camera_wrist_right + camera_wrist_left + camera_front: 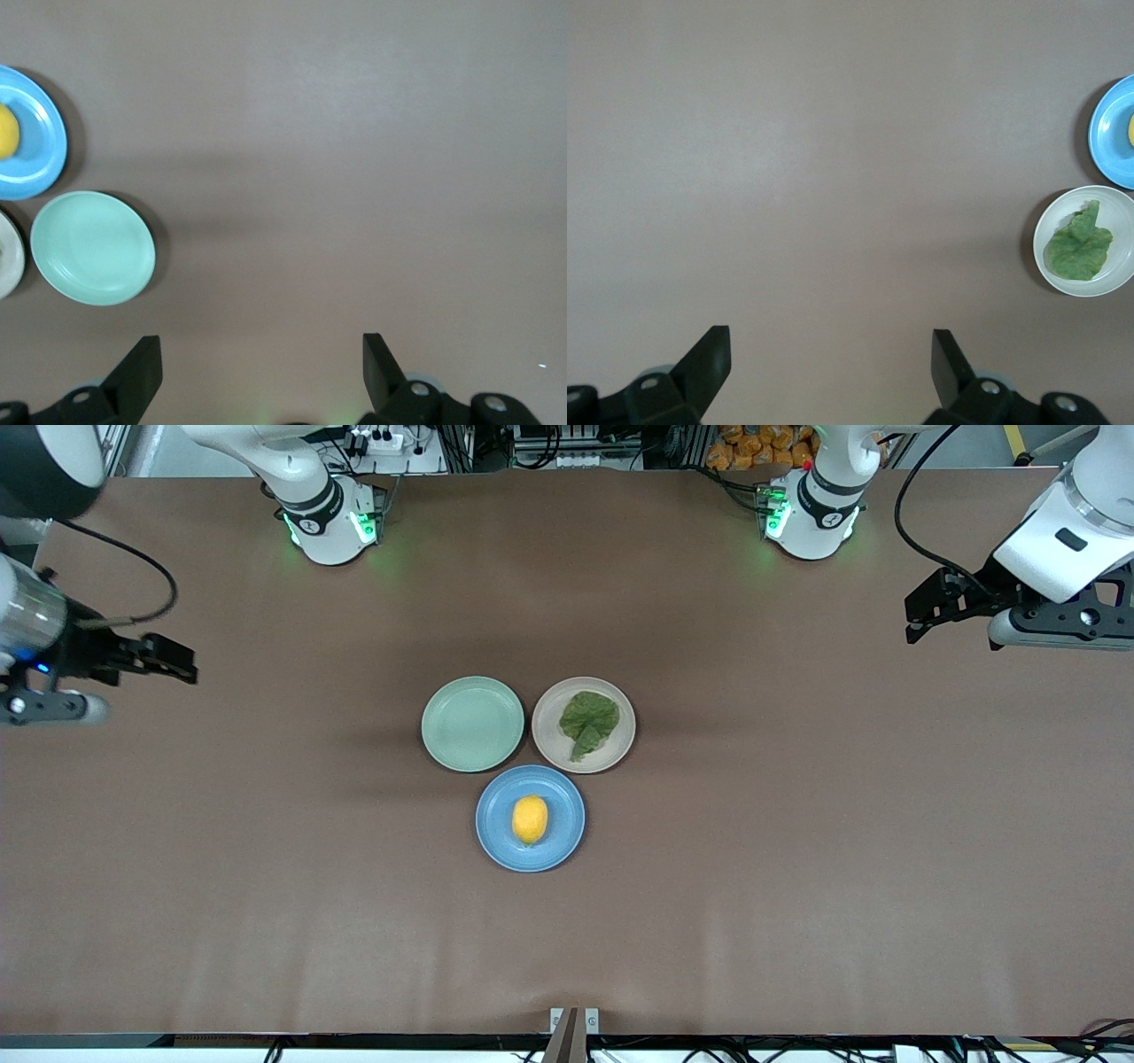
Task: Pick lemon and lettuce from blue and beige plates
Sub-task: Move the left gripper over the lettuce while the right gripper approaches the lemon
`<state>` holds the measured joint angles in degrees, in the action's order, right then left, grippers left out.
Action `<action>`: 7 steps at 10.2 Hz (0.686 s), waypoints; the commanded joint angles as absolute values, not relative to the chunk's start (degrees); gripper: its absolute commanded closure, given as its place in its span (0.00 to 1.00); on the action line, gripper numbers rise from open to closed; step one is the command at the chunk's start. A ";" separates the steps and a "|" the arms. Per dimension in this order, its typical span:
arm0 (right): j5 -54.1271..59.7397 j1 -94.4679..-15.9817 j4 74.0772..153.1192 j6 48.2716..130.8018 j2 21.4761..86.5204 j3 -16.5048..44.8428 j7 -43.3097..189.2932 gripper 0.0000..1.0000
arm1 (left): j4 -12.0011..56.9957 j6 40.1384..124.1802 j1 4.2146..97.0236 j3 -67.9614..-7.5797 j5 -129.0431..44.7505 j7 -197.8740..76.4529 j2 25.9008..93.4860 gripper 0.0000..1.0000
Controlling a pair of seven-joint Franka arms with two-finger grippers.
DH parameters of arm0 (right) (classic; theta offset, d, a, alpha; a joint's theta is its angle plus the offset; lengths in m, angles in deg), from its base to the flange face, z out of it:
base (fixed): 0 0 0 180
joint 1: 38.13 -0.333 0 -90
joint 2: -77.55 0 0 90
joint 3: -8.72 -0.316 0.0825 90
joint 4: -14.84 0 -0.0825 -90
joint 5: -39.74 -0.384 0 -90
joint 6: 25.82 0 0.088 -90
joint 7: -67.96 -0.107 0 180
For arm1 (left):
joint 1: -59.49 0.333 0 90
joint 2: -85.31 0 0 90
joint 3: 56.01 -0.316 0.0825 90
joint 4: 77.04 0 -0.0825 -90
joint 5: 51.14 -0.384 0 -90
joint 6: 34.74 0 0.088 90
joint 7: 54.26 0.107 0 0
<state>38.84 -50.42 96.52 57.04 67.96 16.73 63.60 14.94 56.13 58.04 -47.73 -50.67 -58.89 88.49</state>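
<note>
The lemon [530,819] lies on the blue plate [496,843], the plate nearest the front camera. The lettuce [588,723] lies on the beige plate [547,746], farther from the camera, toward the left arm's end. My left gripper [917,613] is open and empty, up over bare table at the left arm's end. Its wrist view [831,354] shows the lettuce [1079,250], the beige plate [1042,266] and the blue plate [1107,133] far off. My right gripper [182,664] is open and empty over bare table at the right arm's end. Its wrist view [261,359] shows the lemon [5,133] on the blue plate [42,146].
An empty mint-green plate [472,724] sits beside the beige plate, toward the right arm's end; it also shows in the right wrist view [93,249]. The three plates touch or nearly touch at the table's middle. Brown table [797,868] surrounds them.
</note>
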 commanded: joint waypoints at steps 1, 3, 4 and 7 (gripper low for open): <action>35.81 -53.13 95.87 61.50 64.57 16.63 54.32 0.00 | 13.66 54.73 58.44 -47.66 -49.03 -58.57 88.13 0.00; 35.44 -55.69 95.79 65.83 61.48 16.19 47.60 0.00 | 13.66 54.73 58.00 -47.48 -49.29 -58.65 87.69 0.00; 34.48 -56.92 95.70 68.20 59.81 15.93 44.35 0.00 | 13.66 54.82 57.65 -47.31 -49.21 -59.26 86.90 0.00; 33.32 -57.73 95.52 74.62 55.59 13.30 37.48 0.00 | 13.66 55.78 55.64 -46.08 -48.68 -61.63 82.78 0.00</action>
<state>34.17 -57.89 96.63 73.12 57.27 14.15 40.48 14.94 56.00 56.88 -46.72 -49.94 -59.33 85.42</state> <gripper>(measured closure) 0.000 0.000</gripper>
